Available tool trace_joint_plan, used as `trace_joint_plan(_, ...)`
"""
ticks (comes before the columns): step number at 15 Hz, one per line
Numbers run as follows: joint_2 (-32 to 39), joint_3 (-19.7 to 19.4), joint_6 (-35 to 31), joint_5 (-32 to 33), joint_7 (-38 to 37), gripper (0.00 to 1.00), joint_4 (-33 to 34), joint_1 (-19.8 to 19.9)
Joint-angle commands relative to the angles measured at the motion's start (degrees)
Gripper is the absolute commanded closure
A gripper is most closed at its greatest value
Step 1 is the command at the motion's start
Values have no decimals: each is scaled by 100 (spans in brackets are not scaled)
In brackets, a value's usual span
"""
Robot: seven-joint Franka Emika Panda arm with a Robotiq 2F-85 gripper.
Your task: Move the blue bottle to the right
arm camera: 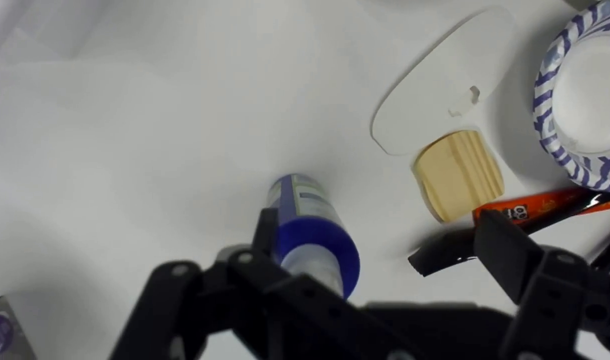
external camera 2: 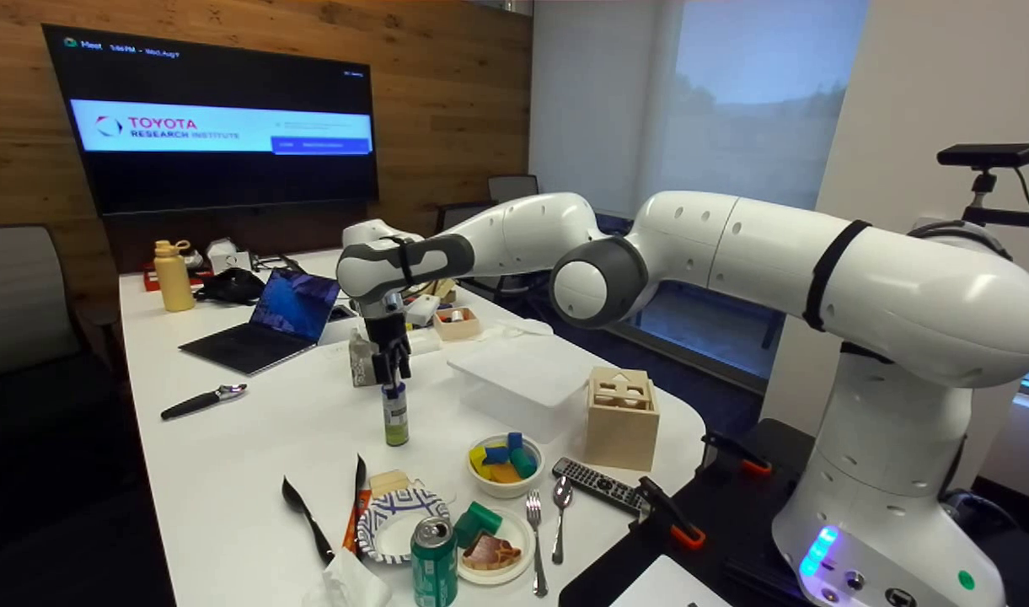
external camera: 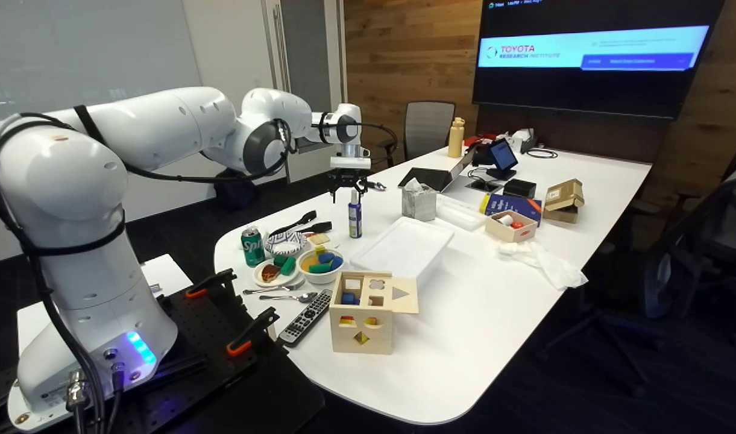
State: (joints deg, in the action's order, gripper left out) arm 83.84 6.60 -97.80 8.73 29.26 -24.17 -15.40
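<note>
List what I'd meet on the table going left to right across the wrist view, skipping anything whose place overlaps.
Grey box at the lower-left corner → blue bottle → wood-grained piece → blue-and-white patterned bowl.

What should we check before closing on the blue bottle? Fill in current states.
1. Gripper open: ok, fingers wide apart in the wrist view.
2. Blue bottle upright: ok in both exterior views.
3. Bottle centred between fingers: not ok, it appears close to one finger, with a wide gap to the other.
4. Fingers low enough for a firm hold: not ok; they look level only with its top.
5. Bottle apart from the plastic box: ok, a gap shows in both exterior views.
6. Whose right is meant: cannot tell; the views don't settle it.
</note>
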Motion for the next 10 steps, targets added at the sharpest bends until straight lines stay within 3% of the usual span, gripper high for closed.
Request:
trace_joint_plan(1,12,-204,-57,-82,-11,0,115,-53)
trace_joint_plan(10,11,-217,-369,-125,-37,0,220,-49)
